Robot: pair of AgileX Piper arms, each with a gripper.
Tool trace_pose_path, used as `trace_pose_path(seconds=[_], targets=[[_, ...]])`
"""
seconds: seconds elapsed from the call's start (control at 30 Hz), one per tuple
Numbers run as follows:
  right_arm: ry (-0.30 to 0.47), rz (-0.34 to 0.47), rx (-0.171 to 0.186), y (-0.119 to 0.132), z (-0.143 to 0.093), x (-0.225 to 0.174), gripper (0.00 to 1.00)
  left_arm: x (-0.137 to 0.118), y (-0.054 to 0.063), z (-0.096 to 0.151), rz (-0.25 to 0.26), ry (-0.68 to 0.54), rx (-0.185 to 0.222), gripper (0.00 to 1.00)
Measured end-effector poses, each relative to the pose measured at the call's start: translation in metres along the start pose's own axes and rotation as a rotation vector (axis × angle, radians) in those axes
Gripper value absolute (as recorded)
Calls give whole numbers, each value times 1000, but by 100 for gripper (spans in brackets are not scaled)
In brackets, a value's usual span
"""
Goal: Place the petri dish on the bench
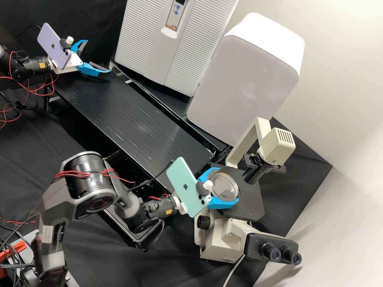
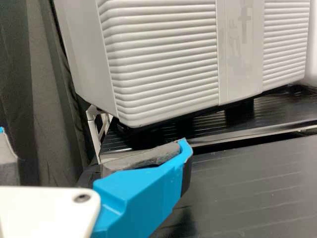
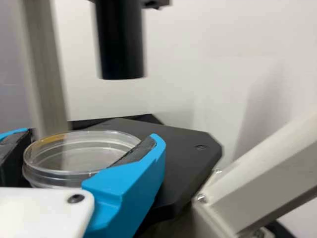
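In the high view the right gripper (image 1: 228, 185) is shut on the clear round petri dish (image 1: 224, 190), over the microscope's black stage (image 1: 252, 201). The right wrist view has the petri dish (image 3: 81, 171) level between the two fingers of the right gripper (image 3: 91, 135), a pad against either side. Whether the dish touches the stage, I cannot tell. At the upper left, the left gripper (image 1: 97, 56) stands open over the far end of the black bench (image 1: 127, 115). The left wrist view shows the left gripper (image 2: 94, 136) with nothing between its wide-apart fingers.
The microscope's lamp arm (image 1: 255, 137) and dark condenser tube (image 1: 255, 174) rise beside the dish, its eyepieces (image 1: 281, 254) nearer the front. A ribbed white appliance (image 1: 159, 44) and a rounded white box (image 1: 243, 83) stand along the bench's back.
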Motion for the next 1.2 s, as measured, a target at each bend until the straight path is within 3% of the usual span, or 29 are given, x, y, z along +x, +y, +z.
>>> trace_pose_path(seconds=[0.37, 0.6, 1.2], targets=[[229, -105, 5, -23, -51, -44, 0, 0, 0, 0, 0, 0, 0, 100], [300, -205, -32, -46, -66, -60, 0, 0, 0, 0, 0, 0, 0, 100], [279, -361, -113, -93, -62, -69, 0, 0, 0, 0, 0, 0, 0, 100]])
